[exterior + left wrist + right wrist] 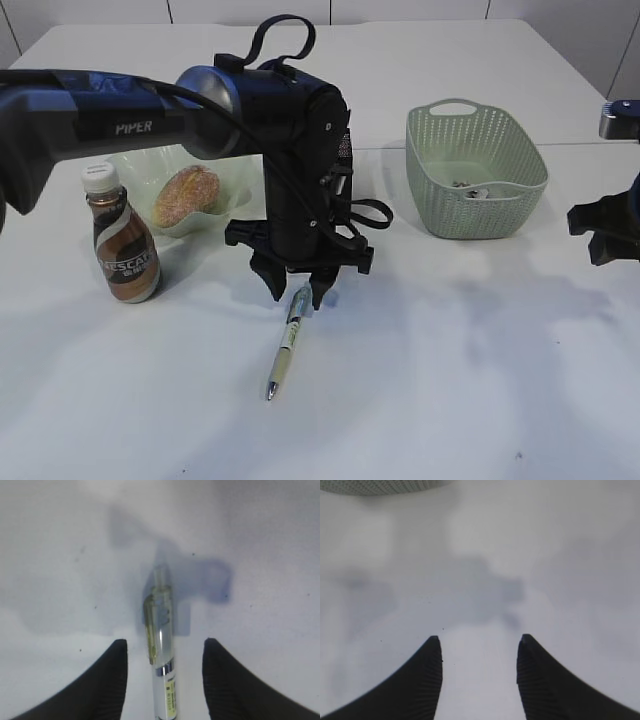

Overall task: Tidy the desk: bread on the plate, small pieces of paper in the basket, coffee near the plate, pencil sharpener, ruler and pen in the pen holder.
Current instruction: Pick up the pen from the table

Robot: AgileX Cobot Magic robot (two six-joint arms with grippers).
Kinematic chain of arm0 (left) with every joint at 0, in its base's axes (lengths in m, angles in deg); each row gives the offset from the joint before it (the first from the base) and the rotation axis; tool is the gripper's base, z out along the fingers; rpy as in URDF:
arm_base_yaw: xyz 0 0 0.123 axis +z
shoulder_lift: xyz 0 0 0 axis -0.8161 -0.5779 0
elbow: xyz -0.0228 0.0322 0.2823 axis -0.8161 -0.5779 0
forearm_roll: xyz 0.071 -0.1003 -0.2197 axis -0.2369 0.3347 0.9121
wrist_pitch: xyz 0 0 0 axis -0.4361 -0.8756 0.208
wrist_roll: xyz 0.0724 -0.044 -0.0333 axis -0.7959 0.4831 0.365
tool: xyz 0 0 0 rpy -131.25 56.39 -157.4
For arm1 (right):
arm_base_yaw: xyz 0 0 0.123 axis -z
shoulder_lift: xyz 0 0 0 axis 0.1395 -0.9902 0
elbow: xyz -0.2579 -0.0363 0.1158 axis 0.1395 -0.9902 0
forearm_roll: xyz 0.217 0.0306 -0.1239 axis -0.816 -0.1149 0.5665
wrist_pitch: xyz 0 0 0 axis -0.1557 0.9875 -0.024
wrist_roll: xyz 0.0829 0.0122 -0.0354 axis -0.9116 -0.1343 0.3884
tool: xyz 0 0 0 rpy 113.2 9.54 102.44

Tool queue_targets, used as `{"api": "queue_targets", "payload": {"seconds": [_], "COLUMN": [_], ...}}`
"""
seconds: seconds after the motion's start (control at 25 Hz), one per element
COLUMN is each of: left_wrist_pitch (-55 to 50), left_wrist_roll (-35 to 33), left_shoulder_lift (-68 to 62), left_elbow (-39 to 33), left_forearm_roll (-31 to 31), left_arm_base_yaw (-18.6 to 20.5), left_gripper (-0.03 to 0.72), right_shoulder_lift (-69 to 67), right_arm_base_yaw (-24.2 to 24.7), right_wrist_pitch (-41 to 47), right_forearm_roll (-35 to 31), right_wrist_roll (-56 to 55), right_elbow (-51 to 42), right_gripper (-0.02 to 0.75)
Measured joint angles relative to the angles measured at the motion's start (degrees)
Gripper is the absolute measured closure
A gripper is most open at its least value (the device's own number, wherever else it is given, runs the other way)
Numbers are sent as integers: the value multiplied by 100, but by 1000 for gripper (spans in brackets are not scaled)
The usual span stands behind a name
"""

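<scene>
Where the white desk (480, 380) spreads (shadow-mottled), left pincer (297, 290) released astride pen (285, 343), right pincer (479, 652) released.

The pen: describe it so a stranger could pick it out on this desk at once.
Start at the big black left arm in the middle of the white desk. Below it, the left hand is open, one finger on each side of the pen's far end. It is the only slim stick-like thing there: clear barrel, yellowish inside, silver tip pointing towards the near edge.
</scene>
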Motion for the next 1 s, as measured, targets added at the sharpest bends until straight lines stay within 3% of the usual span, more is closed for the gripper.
{"api": "queue_targets", "payload": {"seconds": [1.0], "left_wrist_pitch": [37], "left_wrist_roll": [0], "left_shoulder_lift": [-294], "left_elbow": [0], "left_forearm_roll": [223], "left_arm_base_yaw": [59], "left_gripper": [349], "right_shoulder_lift": [0], "right_arm_base_yaw": [0], "right_wrist_pitch": [0], "right_forearm_roll": [0], "right_wrist_roll": [0], "right_elbow": [0], "right_gripper": [345]}}
